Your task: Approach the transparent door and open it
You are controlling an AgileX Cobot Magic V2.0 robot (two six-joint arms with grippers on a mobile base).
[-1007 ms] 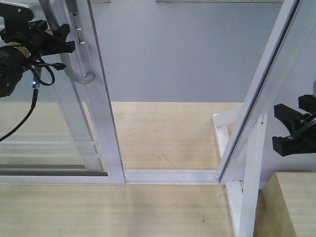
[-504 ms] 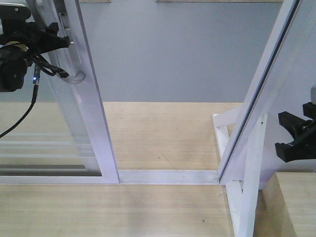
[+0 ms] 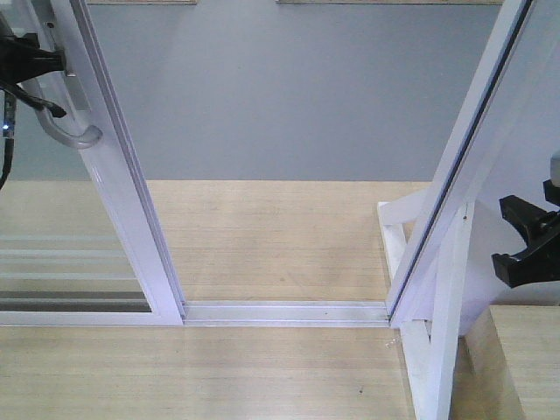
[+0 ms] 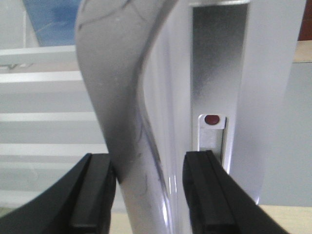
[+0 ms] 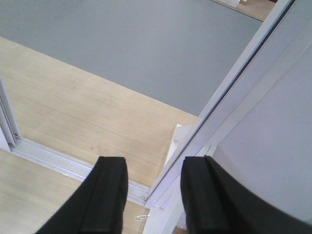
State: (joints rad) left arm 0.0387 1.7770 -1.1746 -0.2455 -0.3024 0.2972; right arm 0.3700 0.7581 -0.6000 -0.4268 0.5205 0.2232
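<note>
The transparent door (image 3: pixel 131 227), white-framed with thin bars across the glass, stands slid to the left. Its curved grey handle (image 3: pixel 74 136) runs between the fingers of my left gripper (image 3: pixel 35 63) at the top left. In the left wrist view the handle (image 4: pixel 122 97) touches the left finger (image 4: pixel 92 195), and a gap remains before the right finger (image 4: pixel 207 195). The left gripper (image 4: pixel 148 195) is open around the handle, beside the lock plate (image 4: pixel 212 131). My right gripper (image 3: pixel 525 249) hangs open at the right edge, and in its wrist view the right gripper (image 5: pixel 151 195) holds nothing.
A slanted white frame post (image 3: pixel 464 175) with a white support brace (image 3: pixel 437 341) bounds the opening on the right. The floor track (image 3: pixel 284 311) crosses the wooden floor. A wooden block (image 3: pixel 525 359) sits at the bottom right. A grey wall (image 3: pixel 289 87) lies beyond.
The door has slid left and the opening has widened. My left gripper moved left with the handle, now partly out of frame. The right gripper shifted slightly right.
</note>
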